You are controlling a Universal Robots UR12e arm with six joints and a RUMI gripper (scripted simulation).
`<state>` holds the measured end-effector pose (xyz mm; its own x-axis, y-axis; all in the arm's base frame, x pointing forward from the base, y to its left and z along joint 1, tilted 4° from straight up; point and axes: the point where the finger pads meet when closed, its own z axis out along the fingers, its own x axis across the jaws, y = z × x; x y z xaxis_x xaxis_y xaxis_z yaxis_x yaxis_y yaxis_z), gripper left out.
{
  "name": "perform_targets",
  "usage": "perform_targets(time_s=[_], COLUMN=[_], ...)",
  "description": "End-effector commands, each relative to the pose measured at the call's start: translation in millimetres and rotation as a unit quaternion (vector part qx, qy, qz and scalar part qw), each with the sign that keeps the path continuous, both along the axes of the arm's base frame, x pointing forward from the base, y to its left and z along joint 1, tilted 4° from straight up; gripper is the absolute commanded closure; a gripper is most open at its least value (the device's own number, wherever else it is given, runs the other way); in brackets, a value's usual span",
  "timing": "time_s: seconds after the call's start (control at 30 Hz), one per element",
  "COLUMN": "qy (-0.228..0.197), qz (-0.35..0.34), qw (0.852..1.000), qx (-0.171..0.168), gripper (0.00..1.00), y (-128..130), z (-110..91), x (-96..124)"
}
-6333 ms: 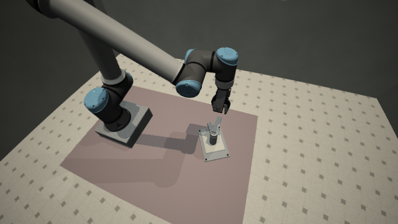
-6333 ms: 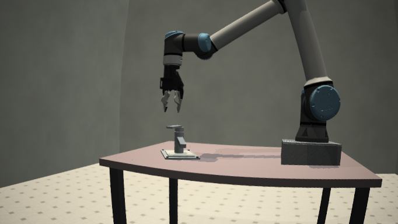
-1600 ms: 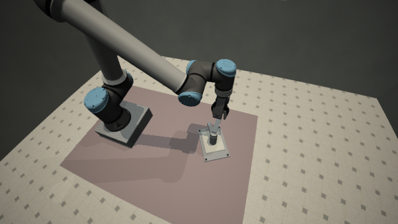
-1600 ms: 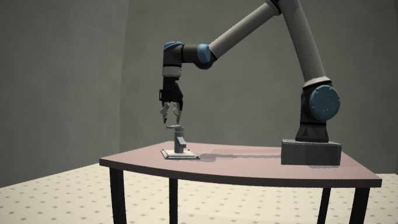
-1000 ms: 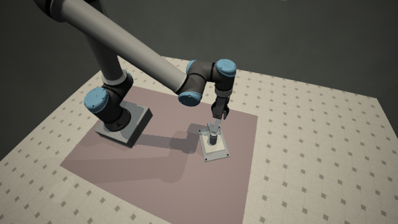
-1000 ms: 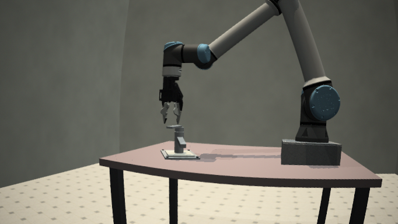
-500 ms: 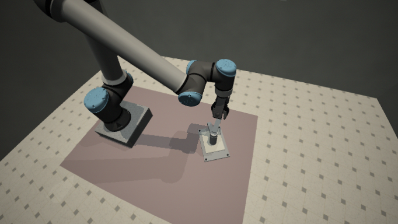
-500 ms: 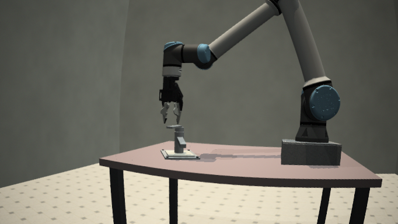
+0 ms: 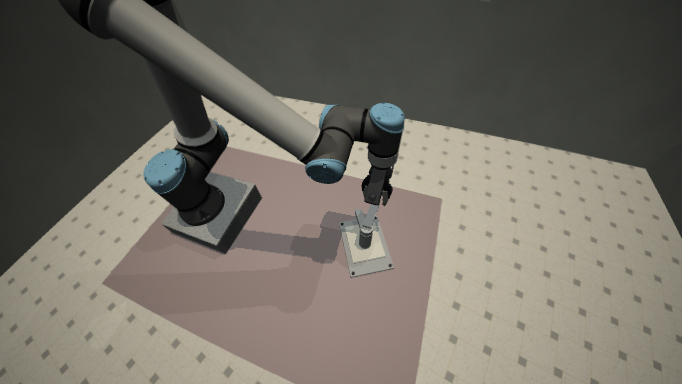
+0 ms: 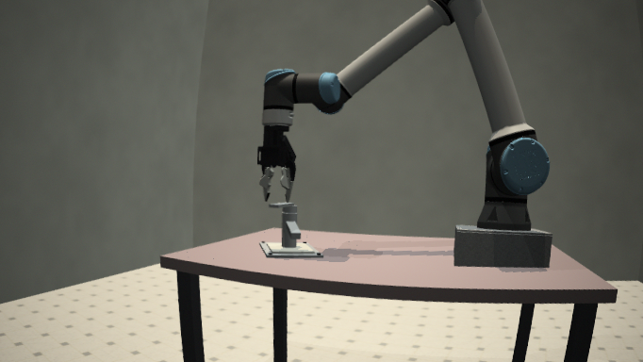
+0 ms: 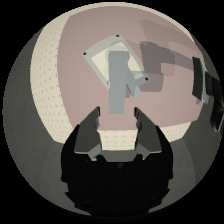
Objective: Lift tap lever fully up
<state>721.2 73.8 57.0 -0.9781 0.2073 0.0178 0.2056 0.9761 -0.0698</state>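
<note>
A grey tap (image 9: 364, 240) (image 10: 288, 232) stands upright on a square base plate (image 9: 372, 268) (image 10: 283, 254) (image 11: 97, 52) on the brownish table (image 9: 300, 310) (image 10: 401, 275). Its flat lever (image 9: 370, 216) (image 10: 281, 205) (image 11: 118, 82) lies about level on top of the tap. My gripper (image 9: 378, 202) (image 10: 276, 194) (image 11: 117, 107) points straight down and hangs just above the lever's free end. Its fingers stand partly apart with nothing between them. In the wrist view the lever's end lies between and below the two fingertips. The tap's spout (image 10: 293, 231) (image 11: 135, 86) points to the side.
The arm's grey pedestal (image 9: 235, 210) (image 10: 502, 247) stands on the same table, well away from the tap. The table's edge runs close to the base plate on the side away from the pedestal. A tiled floor (image 9: 550, 250) surrounds the table.
</note>
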Motion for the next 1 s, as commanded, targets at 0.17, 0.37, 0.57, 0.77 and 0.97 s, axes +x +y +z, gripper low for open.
perform_targets(time_s=[0.17, 0.37, 0.57, 0.77, 0.97], qy=[0.001, 0.001, 0.001, 0.001, 0.000], qz=[0.000, 0.000, 0.000, 0.000, 0.000], qw=[1.000, 1.000, 1.000, 1.000, 1.000], qx=[0.001, 0.001, 0.001, 0.001, 0.000], gripper=[0.59, 0.59, 0.59, 0.59, 0.59], y=[-2, -2, -2, -3, -3], z=[-10, -16, -19, -24, -27], x=[-1, -1, -1, -2, -1])
